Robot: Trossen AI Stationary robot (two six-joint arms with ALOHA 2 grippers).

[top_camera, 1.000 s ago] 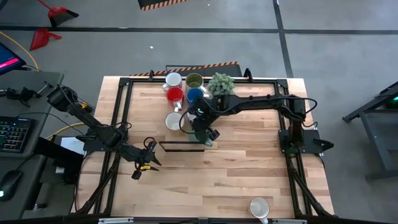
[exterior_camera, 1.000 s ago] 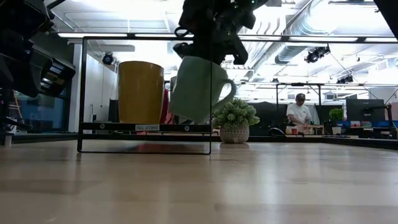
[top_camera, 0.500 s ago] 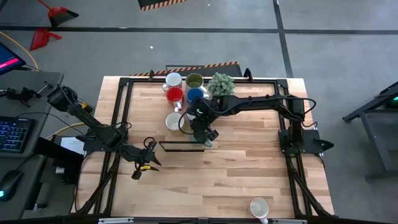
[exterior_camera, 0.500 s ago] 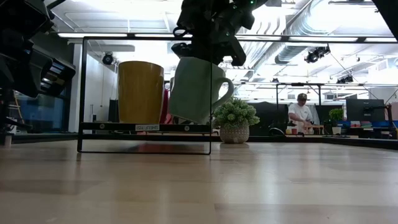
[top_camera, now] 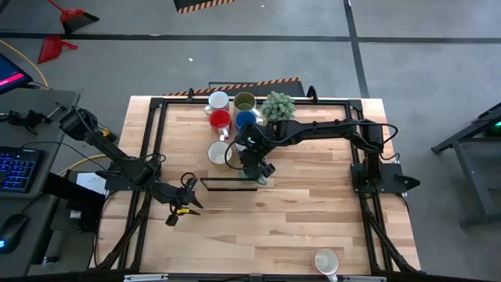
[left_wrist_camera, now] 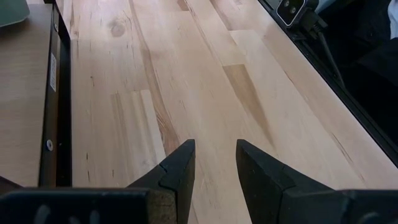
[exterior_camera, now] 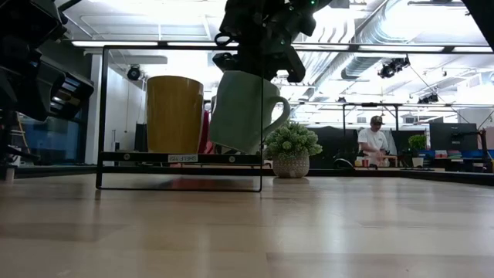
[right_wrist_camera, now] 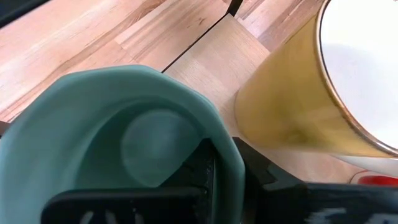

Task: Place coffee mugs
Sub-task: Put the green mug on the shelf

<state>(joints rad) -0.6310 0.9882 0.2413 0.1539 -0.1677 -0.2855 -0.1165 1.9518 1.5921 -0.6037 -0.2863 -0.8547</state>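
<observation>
A teal mug (exterior_camera: pixel 243 108) hangs tilted above the table's middle, with my right gripper (top_camera: pixel 257 163) shut on it; the high view shows only a little of the mug (top_camera: pixel 260 176) under the arm. It hangs beside a cream mug with a yellow outside (exterior_camera: pixel 175 113), and close to a thin black frame (top_camera: pixel 228 184). White (top_camera: pixel 218 100), olive (top_camera: pixel 244 101), red (top_camera: pixel 220 119) and blue (top_camera: pixel 245 119) mugs stand bunched at the far edge. One more white mug (top_camera: pixel 326 260) stands by the near edge. My left gripper (left_wrist_camera: pixel 214 168) waits open over bare wood near the left side. My right gripper pinches the teal mug's wall at the rim (right_wrist_camera: pixel 219 134), one finger (right_wrist_camera: pixel 200 165) inside the cup and the other finger (right_wrist_camera: pixel 261 171) outside. The fingers slant down from above. The mug hangs below them, tilted, clear of the table, its handle (exterior_camera: pixel 281 116) pointing sideways.
A small potted plant (top_camera: pixel 278 106) stands at the far edge beside the bunched mugs. The black frame (exterior_camera: pixel 181 158) stands upright in front of the yellow-sided mug. Bare wood stretches across the near half of the table. A person (exterior_camera: pixel 376 139) sits far off in the room.
</observation>
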